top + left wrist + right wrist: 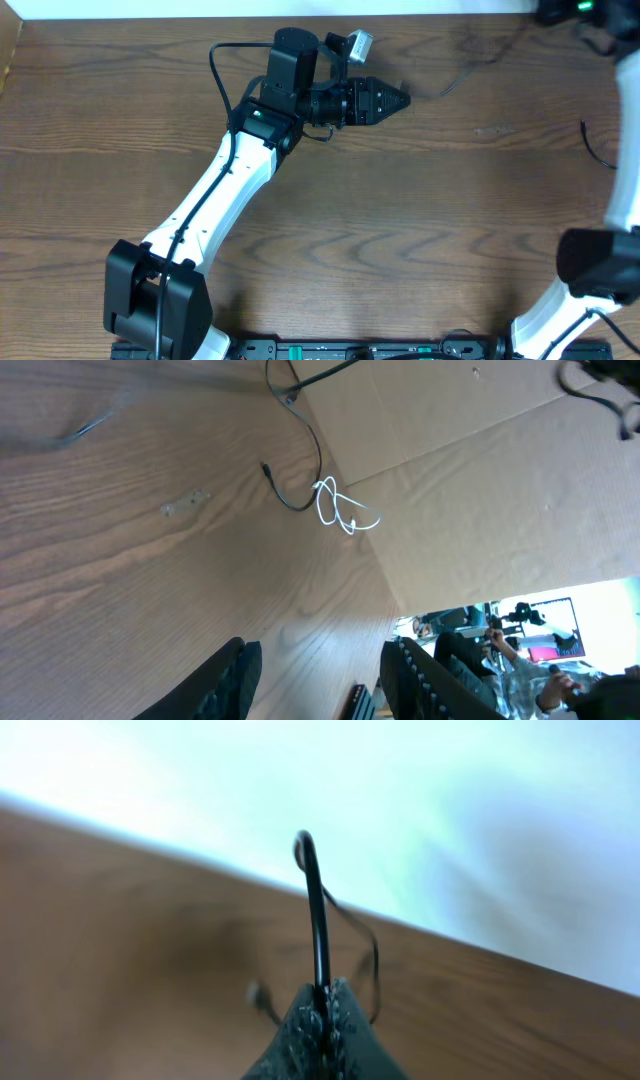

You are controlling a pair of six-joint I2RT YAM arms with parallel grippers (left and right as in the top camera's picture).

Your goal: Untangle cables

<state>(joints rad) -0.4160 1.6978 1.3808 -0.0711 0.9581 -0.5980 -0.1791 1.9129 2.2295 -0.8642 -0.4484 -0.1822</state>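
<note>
Left gripper [320,652]: fingers spread, nothing between them, aimed toward the tangle.
Right gripper [322,1020]: tips pressed together, pinching a black strand that arches up out of them (probably the black cable, though I cannot trace it from view to view).
Cables: the black cable [318,455] and the white cable [325,505] lie on the table [400,250] ahead of the left gripper and well apart from it. The white one is a small knot of loops touching the black one's hooked end.
Handling: both look light, limp and thin, so a pull on one would likely drag the other along. The smooth sheath may slip through a loose pinch, and a plug could snag in a loop.
Where to take hold: in my judgement, on the white loops at the side nearest the left gripper, clear of where the black crosses.
Left wrist view alone: shows the white loops, the black plug end, and a cardboard panel [480,480] just beyond the tangle from the left gripper.
Overhead alone: shows a thin black line running on past the left gripper's tip. The white cable is out of sight.
Right wrist view alone: shows the pinch itself, blurred, with the left gripper out of frame.
</note>
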